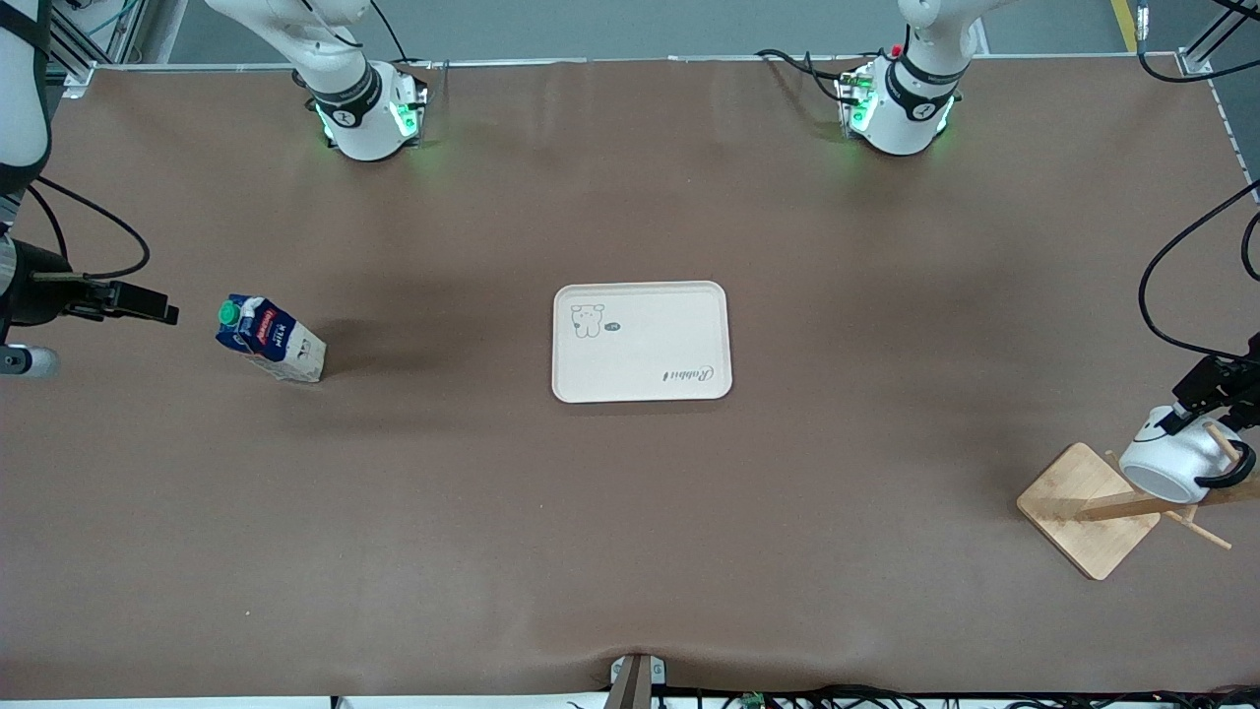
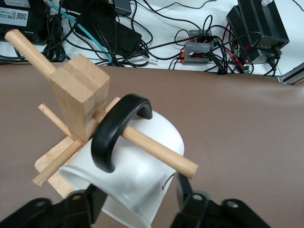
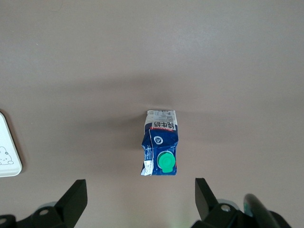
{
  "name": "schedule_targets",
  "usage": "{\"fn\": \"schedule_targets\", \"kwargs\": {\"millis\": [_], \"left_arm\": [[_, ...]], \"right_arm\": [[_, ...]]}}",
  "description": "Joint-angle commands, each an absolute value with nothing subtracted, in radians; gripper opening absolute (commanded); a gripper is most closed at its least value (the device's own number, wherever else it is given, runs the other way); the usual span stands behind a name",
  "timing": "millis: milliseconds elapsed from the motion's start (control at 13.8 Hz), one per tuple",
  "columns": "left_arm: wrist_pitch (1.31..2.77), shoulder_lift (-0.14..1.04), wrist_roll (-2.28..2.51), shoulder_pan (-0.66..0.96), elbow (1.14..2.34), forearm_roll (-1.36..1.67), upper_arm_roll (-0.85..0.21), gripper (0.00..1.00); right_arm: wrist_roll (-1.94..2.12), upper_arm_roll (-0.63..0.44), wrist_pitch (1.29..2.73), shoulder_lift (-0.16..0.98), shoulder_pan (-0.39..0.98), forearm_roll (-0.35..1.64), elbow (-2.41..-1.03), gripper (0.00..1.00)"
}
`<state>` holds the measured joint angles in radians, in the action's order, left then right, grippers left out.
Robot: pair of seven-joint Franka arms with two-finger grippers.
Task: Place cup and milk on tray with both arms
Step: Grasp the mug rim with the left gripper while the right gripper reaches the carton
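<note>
The white cup (image 1: 1173,461) hangs by its black handle (image 2: 111,135) on a peg of a wooden rack (image 1: 1083,512) near the left arm's end of the table. My left gripper (image 1: 1188,406) is open, with one finger on each side of the cup's body (image 2: 135,190); a small gap shows at one finger. The dark-blue and white milk (image 1: 268,338) with a green cap stands on the table toward the right arm's end. My right gripper (image 1: 148,303) is open and empty in the air beside it; the milk (image 3: 160,149) lies ahead of the fingers. The cream tray (image 1: 642,342) lies at the table's middle.
The rack's post (image 2: 78,92) and its pegs stick out around the cup. The tray's corner shows in the right wrist view (image 3: 7,152). Cables and black boxes (image 2: 259,23) lie past the table's edge near the rack.
</note>
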<state>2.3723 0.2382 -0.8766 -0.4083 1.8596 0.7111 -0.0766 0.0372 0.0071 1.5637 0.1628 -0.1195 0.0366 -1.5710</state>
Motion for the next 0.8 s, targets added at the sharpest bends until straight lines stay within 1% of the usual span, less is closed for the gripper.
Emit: {"fn": "schedule_targets", "kwargs": {"millis": [0, 145, 217, 361, 434, 506, 651, 723], "left_arm": [[2.376, 0.244, -0.903, -0.408, 1.847, 0.736, -0.081, 0.42], [2.375, 0.242, -0.904, -0.408, 1.848, 0.736, -0.084, 0.31], [2.375, 0.236, -0.902, -0.405, 1.848, 0.735, -0.086, 0.23], [2.367, 0.232, -0.902, -0.405, 1.851, 0.733, -0.087, 0.03], [2.365, 0.230, -0.902, -0.405, 1.853, 0.733, -0.087, 0.00], [2.365, 0.227, -0.905, -0.405, 1.855, 0.733, -0.087, 0.00], [2.333, 0.206, -0.888, -0.405, 1.861, 0.735, -0.087, 0.00], [2.301, 0.199, -0.888, -0.410, 1.861, 0.733, -0.087, 0.00]], "right_arm": [[0.040, 0.018, 1.569, 0.170, -0.136, 0.054, -1.565, 1.00], [0.040, 0.018, 1.568, 0.196, -0.146, 0.054, -1.566, 1.00], [0.038, 0.018, 1.563, 0.224, -0.149, 0.055, -1.572, 1.00], [0.040, 0.018, 1.569, 0.230, -0.156, 0.055, -1.588, 1.00], [0.040, 0.018, 1.566, 0.227, -0.153, 0.055, -1.615, 1.00], [0.040, 0.021, 1.583, 0.207, -0.152, 0.057, -1.693, 1.00], [0.040, 0.025, 1.720, 0.115, -0.141, 0.058, -1.875, 1.00], [0.040, 0.025, 1.771, 0.088, -0.129, 0.058, -1.940, 1.00]]}}
